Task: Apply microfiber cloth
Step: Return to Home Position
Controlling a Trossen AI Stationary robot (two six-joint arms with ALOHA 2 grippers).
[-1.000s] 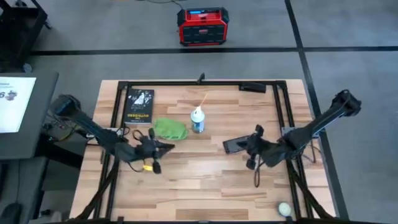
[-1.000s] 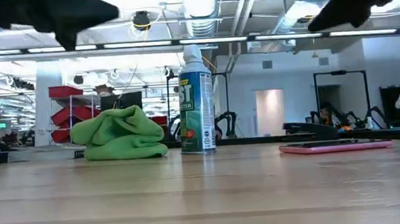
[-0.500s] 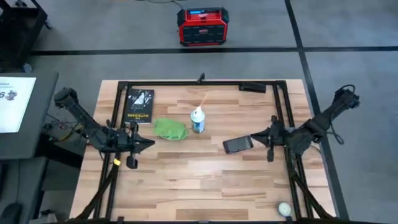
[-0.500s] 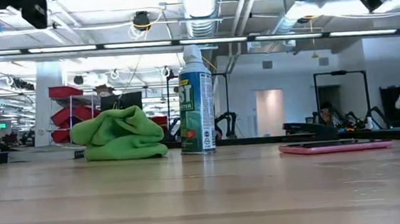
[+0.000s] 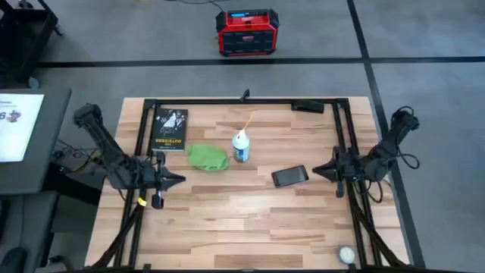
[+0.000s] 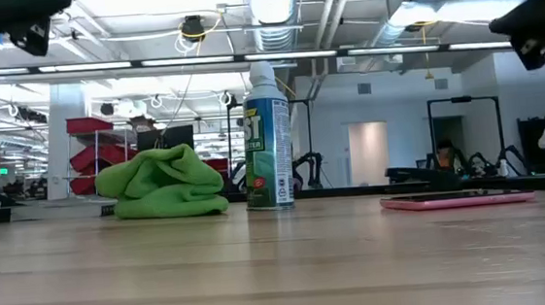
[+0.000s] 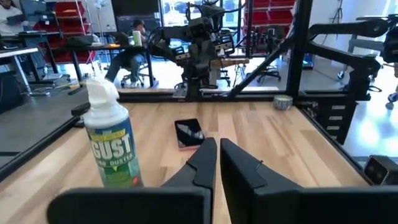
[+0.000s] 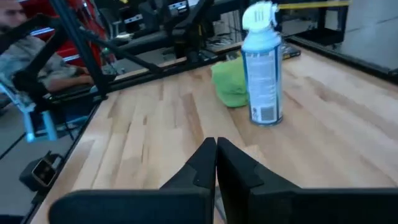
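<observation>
The lime-green microfiber cloth [image 5: 207, 157] lies bunched on the table, left of the upright spray can [image 5: 241, 146]; it also shows in the low view [image 6: 163, 183] and the right wrist view [image 8: 230, 81]. A phone [image 5: 290, 176] lies flat to the can's right. My left gripper [image 5: 176, 179] hovers shut at the table's left edge, just front-left of the cloth. My right gripper [image 5: 318, 171] hovers shut at the right edge, beyond the phone. Both hold nothing.
A black book with yellow lettering [image 5: 170, 129] lies at the far left corner. A black frame [image 5: 242, 101] runs round the table. A small black object [image 5: 309, 107] sits at the far right. A pale ball [image 5: 346, 255] rests near the right front corner.
Both arms have drawn back from the table's middle: my left gripper toward the left edge, my right gripper toward the right edge, away from the phone. In the low view both have moved further out toward the top corners. Cloth, can and phone have stayed in place.
</observation>
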